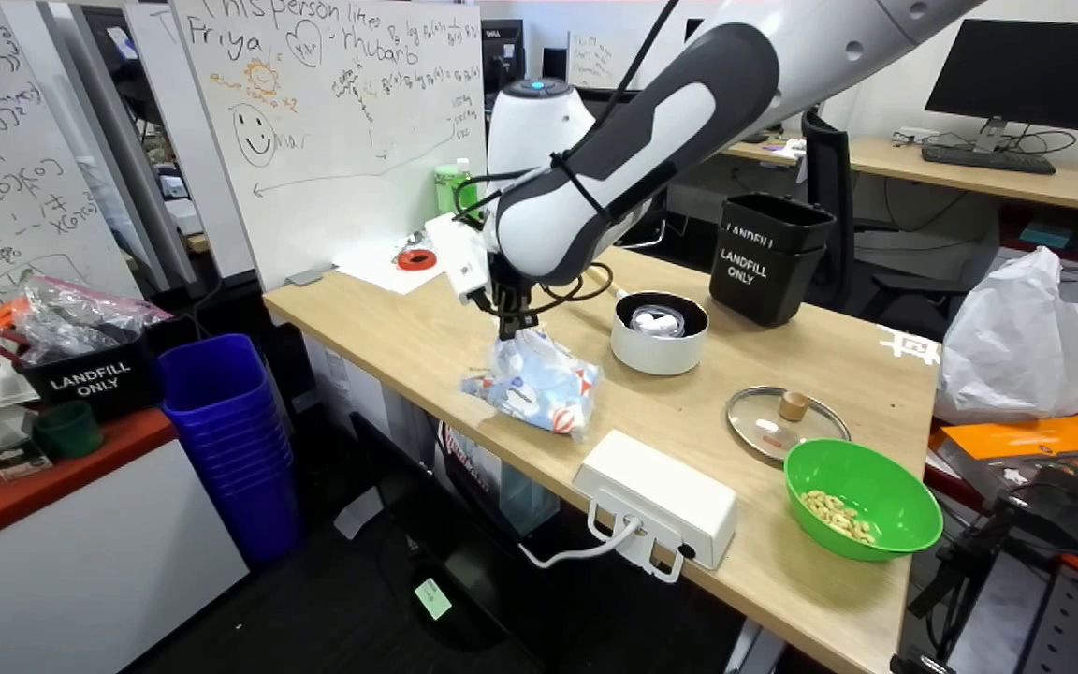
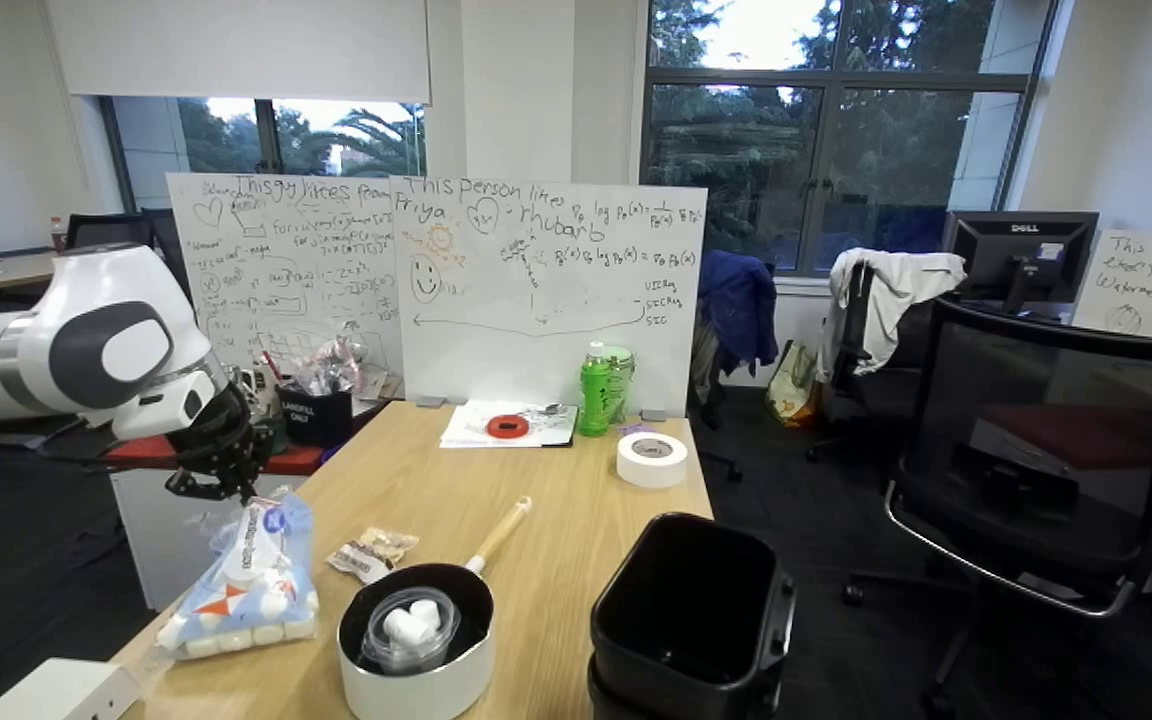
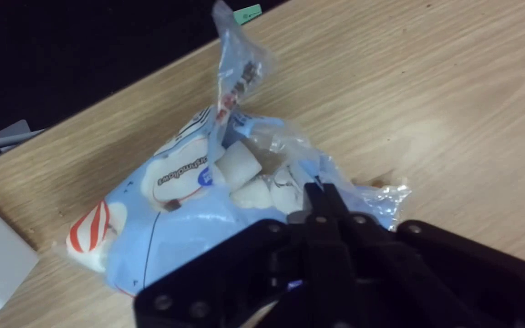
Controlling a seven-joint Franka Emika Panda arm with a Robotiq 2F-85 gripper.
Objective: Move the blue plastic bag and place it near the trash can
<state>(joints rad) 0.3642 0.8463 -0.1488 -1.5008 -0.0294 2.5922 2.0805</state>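
The blue plastic bag (image 1: pixel 544 388) is a light blue, part-clear bag of marshmallows near the table's edge. It also shows in an exterior view (image 2: pixel 261 575) and in the wrist view (image 3: pixel 185 223), where its top is open. My gripper (image 1: pixel 516 329) is above it, fingers pointing down; the gripper also shows in an exterior view (image 2: pixel 248 492). In the wrist view the fingertips (image 3: pixel 321 186) are closed together on the bag's film at the open end. The bag slopes down from the fingers, its lower end at table level. The black trash can (image 1: pixel 764 267) stands across the table (image 2: pixel 686 600).
A white pot (image 1: pixel 659 346) with a clear cup stands between bag and trash can; its handle (image 2: pixel 501 535) sticks out. A small packet (image 2: pixel 373 553) lies beside the pot. A white box (image 1: pixel 661 496), a glass lid (image 1: pixel 754 417) and a green bowl (image 1: pixel 885 487) are on the table.
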